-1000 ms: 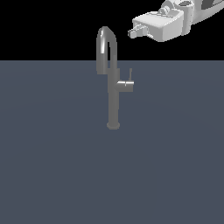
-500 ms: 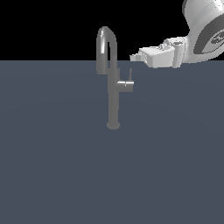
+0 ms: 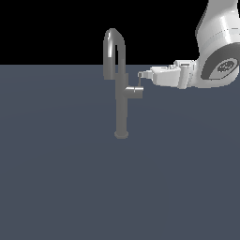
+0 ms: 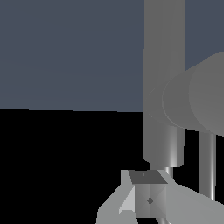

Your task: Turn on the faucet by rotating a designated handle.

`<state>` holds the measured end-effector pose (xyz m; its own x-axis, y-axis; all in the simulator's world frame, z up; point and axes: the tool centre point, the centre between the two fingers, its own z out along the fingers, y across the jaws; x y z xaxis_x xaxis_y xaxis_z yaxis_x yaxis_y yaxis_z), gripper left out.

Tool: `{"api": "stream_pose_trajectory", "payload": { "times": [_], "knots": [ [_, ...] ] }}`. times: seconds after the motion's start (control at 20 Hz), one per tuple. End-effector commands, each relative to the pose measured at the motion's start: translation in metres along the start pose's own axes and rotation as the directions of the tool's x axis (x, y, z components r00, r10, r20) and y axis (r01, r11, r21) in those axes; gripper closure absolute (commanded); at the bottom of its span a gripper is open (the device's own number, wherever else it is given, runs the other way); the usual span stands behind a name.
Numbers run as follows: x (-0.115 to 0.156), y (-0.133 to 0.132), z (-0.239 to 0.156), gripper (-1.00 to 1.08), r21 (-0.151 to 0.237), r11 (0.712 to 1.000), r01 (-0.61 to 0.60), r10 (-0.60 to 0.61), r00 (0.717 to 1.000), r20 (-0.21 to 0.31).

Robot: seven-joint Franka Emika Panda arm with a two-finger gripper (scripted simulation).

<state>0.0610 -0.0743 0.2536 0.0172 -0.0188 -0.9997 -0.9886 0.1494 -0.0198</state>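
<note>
Touching or not, cannot tell: tool [image 4: 148, 199], handle [image 4: 167, 173]

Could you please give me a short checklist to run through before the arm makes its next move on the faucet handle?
1. Faucet upright on its base: ok.
2. Handle, the thin rod on the stub at the column's side, in view and unobstructed: ok.
3. Gripper level with the handle's top, coming from the exterior view's right: ok.
4. Gripper touching the handle: cannot tell; the tip overlaps it in the exterior view, and the wrist view does not settle it.
5. Gripper open or shut: cannot tell.
6. Gripper away from the arched spout: ok.
</note>
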Motion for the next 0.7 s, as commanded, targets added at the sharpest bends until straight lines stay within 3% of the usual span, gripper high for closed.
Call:
{"api": "stream_pose_trajectory", "payload": {
  "times": [0.0,0.3,0.65],
  "knots": [
    [0.004,-0.001,0.001,1.08,0.012,1.000,-0.012,0.012,1.000,0.011],
    [0.005,-0.001,0.001,1.08,0.013,1.000,-0.015,0.014,1.000,0.013],
    [-0.004,0.018,0.002,1.08,0.015,1.000,-0.016,0.015,1.000,0.014]
  ]
}}
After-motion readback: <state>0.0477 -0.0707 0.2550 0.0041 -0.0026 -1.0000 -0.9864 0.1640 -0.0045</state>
